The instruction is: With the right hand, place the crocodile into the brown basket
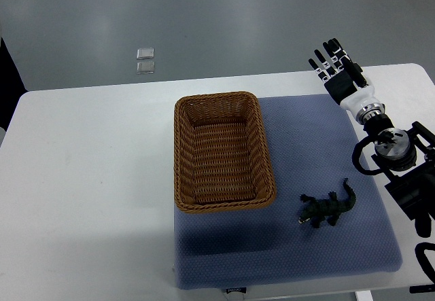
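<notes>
Down below me, biggest thing first: the white table (81,179), rounded corners, filling most of the view, with grey floor (204,15) past its far edge. Over the right half of the table there's a blue-grey cloth mat (306,253) that runs up to the near edge.

On the mat's left part sits the brown basket (217,98), a woven wicker rectangle with its long side running away from me. You can see its woven bottom all the way across. Its left rim roughly lines up with the mat's left edge.

Then my right arm (397,162), all black joints and cables, comes in from the right edge and reaches toward the mat's far right corner. My right hand (340,77) is at the end of it, white near the wrist and black elsewhere, over the table's far edge. My fingers (331,51) are stretched out straight and a bit spread, pointing away from me, holding nothing.

The crocodile (329,209) is a small dark green toy lying flat on the mat, near the basket's near right corner but not touching it. Its tail curls up toward the far right. It's well apart from my hand and closer to me.

Smallest: two little clear square things (145,60) on the floor beyond the table, one just behind the other.
</notes>
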